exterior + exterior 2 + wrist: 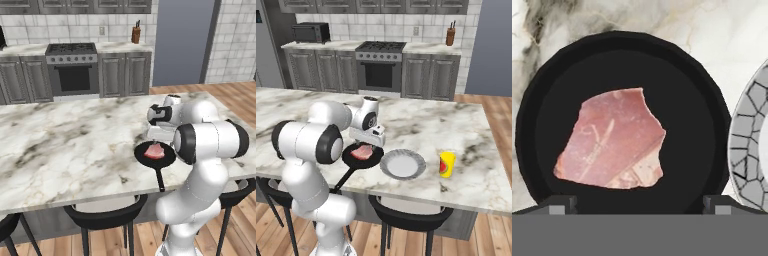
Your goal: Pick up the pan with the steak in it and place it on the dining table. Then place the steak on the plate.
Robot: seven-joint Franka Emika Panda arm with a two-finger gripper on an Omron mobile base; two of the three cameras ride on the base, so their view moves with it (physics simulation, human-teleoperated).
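Right base view gave us the pan on the dining table near its front edge, its thin handle running back toward the robot and over the edge. The steak lay inside the pan, its longer axis across the hand view. We saw the gripper just above it, jaws spread wide, holding nothing. The plate sat just beside the pan, a yellow cup beyond.

The dining table is viewed forward and downward from behind the arm, left and right. Both views share the pan and stove. The hand view looks straight down, close over the pan.
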